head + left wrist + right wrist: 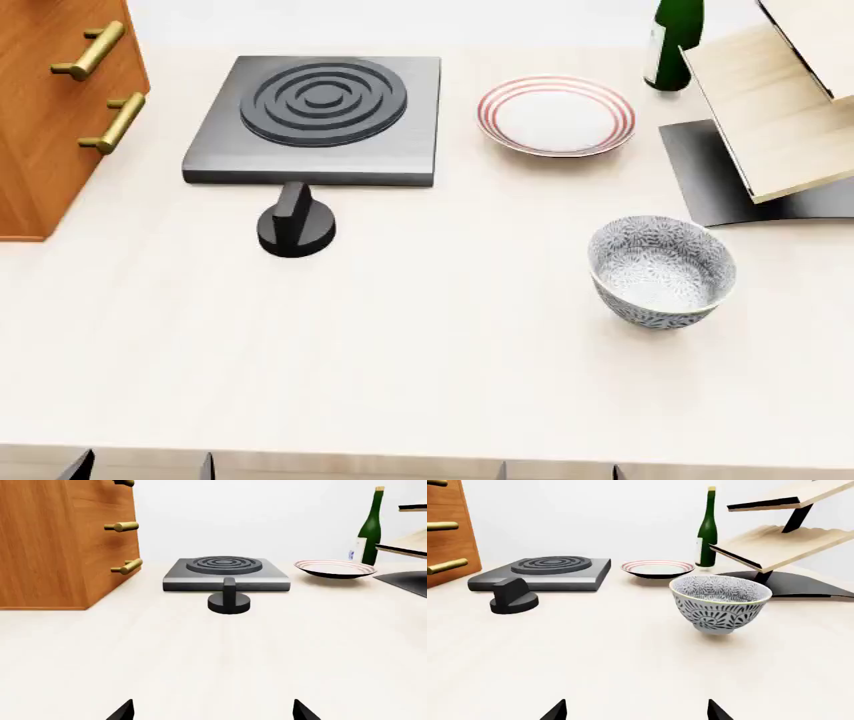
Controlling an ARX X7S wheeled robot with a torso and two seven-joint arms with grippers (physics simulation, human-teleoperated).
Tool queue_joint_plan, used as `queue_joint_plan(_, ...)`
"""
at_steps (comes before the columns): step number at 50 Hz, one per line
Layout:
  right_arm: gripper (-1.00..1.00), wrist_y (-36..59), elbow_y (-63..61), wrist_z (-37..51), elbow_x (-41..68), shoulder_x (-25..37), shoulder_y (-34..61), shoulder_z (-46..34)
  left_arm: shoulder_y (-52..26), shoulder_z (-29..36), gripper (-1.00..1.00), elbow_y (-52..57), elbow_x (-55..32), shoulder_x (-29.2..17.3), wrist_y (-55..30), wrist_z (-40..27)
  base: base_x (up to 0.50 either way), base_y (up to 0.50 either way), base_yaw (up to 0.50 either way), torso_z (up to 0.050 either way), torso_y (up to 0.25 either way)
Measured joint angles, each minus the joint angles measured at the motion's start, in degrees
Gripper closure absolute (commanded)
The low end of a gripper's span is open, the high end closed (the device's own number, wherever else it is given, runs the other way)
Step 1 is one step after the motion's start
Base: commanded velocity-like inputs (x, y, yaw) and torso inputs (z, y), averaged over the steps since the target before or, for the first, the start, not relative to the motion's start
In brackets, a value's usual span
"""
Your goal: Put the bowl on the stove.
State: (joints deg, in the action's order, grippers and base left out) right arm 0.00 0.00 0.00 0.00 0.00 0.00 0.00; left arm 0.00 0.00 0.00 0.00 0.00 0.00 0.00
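The bowl [662, 270], white with a grey-blue floral pattern, stands upright on the table at the right; it also shows in the right wrist view [719, 603]. The stove [318, 118], a dark grey slab with a ringed burner, lies at the back left and shows in the left wrist view [225, 573] and the right wrist view [544, 572]. My left gripper [212, 712] is open and empty, well short of the stove. My right gripper [636, 712] is open and empty, short of the bowl. In the head view only fingertips show at the bottom edge, the left gripper's [140, 466] and the right gripper's [561, 470].
A small black knob [296, 224] stands just in front of the stove. A white plate with red rim rings [557, 115] lies right of the stove. A green bottle [674, 40] and a wooden rack on a black base [774, 100] stand at the back right. A wooden drawer cabinet [60, 100] stands at the left.
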Motion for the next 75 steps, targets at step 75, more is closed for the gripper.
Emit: queue_joint_plan(75,-1.0,43.41,-35.87,14.78,61.37,28.77,1.31,42.94,-4.98,-14.62,-1.0,43.82,-36.59,-13.61,-9.77,-12.55,0.0,0.0,0.0,0.0,0.0)
